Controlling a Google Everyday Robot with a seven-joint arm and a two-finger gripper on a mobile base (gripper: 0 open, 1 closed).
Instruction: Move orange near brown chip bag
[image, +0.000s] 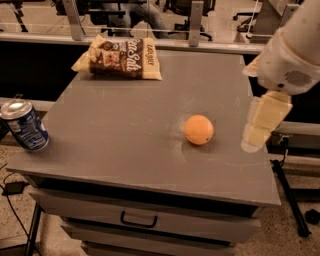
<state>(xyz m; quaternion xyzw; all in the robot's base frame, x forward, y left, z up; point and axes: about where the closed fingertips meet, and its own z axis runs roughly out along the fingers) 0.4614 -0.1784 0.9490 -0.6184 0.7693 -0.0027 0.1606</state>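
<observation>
The orange (198, 129) lies on the grey table (125, 125), right of its middle. The brown chip bag (121, 58) lies flat at the table's far edge, left of centre, well away from the orange. My gripper (260, 125) hangs from the white arm (290, 55) over the table's right edge. It is just right of the orange, apart from it, and holds nothing that I can see.
A blue soda can (23, 125) stands at the table's front left corner. A drawer with a handle (138, 219) sits under the tabletop. A rail and chairs stand behind the table. A dark stand leg (290, 200) is on the floor at the right.
</observation>
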